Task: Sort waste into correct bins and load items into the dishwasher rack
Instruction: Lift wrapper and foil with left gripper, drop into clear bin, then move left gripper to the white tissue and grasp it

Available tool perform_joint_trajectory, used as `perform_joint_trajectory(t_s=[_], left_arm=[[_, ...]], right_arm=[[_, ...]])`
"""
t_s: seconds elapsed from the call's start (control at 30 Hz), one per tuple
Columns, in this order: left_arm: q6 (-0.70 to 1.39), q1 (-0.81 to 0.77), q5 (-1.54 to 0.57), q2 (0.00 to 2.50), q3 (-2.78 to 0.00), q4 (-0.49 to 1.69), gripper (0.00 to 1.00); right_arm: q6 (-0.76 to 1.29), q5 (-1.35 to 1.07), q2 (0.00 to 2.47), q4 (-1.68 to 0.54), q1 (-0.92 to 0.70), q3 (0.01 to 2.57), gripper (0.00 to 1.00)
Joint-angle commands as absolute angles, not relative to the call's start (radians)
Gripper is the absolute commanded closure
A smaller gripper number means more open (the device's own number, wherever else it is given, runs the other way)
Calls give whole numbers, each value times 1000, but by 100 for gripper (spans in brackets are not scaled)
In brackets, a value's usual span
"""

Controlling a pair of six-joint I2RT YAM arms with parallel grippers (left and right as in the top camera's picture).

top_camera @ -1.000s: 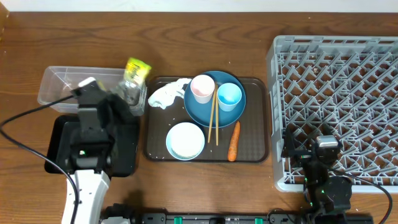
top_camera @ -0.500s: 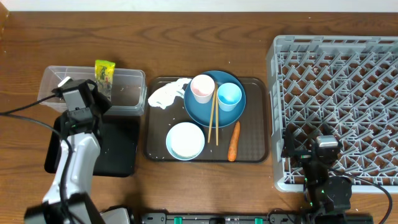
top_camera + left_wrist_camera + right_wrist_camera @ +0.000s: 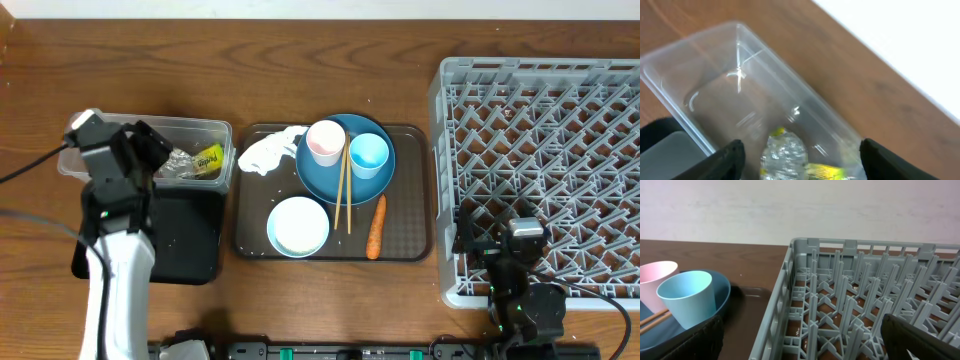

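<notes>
Left pincer (image 3: 800, 162) hangs wide and empty over the clear tub (image 3: 190, 122); the yellow-green wrapper (image 3: 208, 160) lies inside at its three o'clock end, beside the foil (image 3: 178, 165). I'd lift straight up, clearing the rim, before swinging towards the tissue (image 3: 268, 152) at three o'clock. Wrapper print: too small to read.

I could read no text, number or sign anywhere. The small yellow-green wrapper (image 3: 208, 160), lying in the clear plastic rectangular tub (image 3: 200, 124), bore some dark print, but it was too small and blurred for me to make out.
</notes>
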State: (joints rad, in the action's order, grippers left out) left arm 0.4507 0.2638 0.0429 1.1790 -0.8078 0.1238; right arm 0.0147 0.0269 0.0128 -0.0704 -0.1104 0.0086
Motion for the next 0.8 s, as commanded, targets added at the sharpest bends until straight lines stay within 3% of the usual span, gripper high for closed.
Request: perform_joint_trajectory(t_s=[0.0,0.27,0.5,0.77], left_arm=[[451,260,-23,1106,-837,196,33],[413,193,-131,1076,-845,491,35],[279,47,-236,1174,-845,458,35],[235,-59,-57,1342,-845,317,35]], right_arm=[[21,37,11,-72,-102,6,1],[21,37,11,-72,-102,6,1],[21,37,11,-72,-102,6,1],[21,37,11,-72,-102,6,1]])
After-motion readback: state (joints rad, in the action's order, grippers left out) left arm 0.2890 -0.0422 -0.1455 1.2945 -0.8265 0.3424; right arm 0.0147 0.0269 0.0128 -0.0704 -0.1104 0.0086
